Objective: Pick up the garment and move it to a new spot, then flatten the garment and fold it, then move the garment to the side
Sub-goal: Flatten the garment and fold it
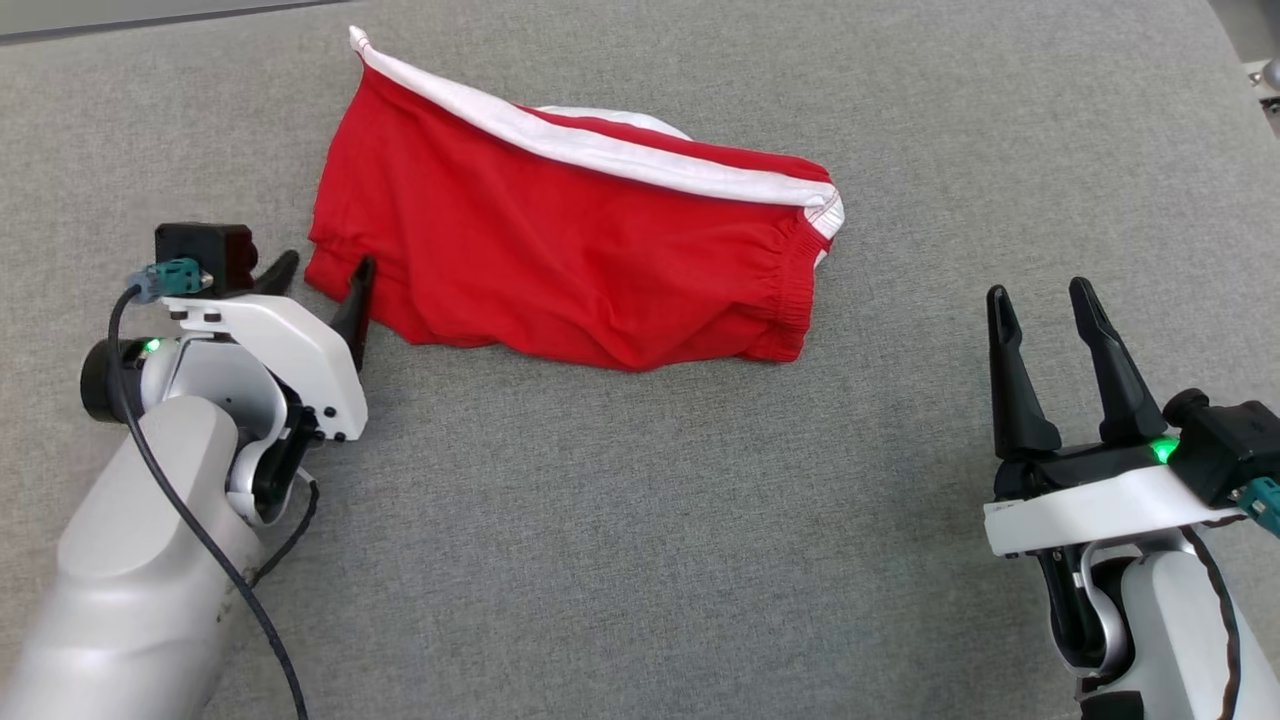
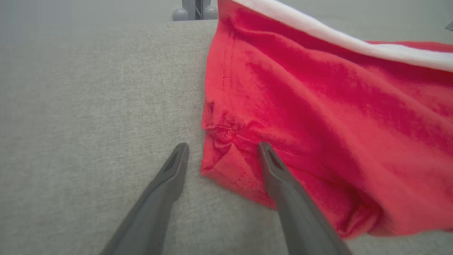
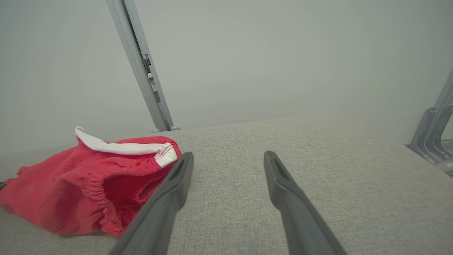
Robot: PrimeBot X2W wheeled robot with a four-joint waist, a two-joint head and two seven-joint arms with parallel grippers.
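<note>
Grey surface (image 1: 640, 520) holds garment (image 1: 560, 260), corner between left pincer's (image 1: 329, 262) fingers (image 2: 162, 191).

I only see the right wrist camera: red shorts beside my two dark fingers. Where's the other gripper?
Observer: The left gripper is at the near-left corner of the red cloth shorts with the white stripe, jaws open.
Operator: Is it holding them?
Observer: No. In the left wrist view one finger lies over the red hem and the other over the grey fabric surface, with nothing pinched.
Operator: Is my gripper touching the shorts?
Observer: No. From the head view the right gripper is open and apart from them, with bare grey surface between it and the elastic waistband.
</note>
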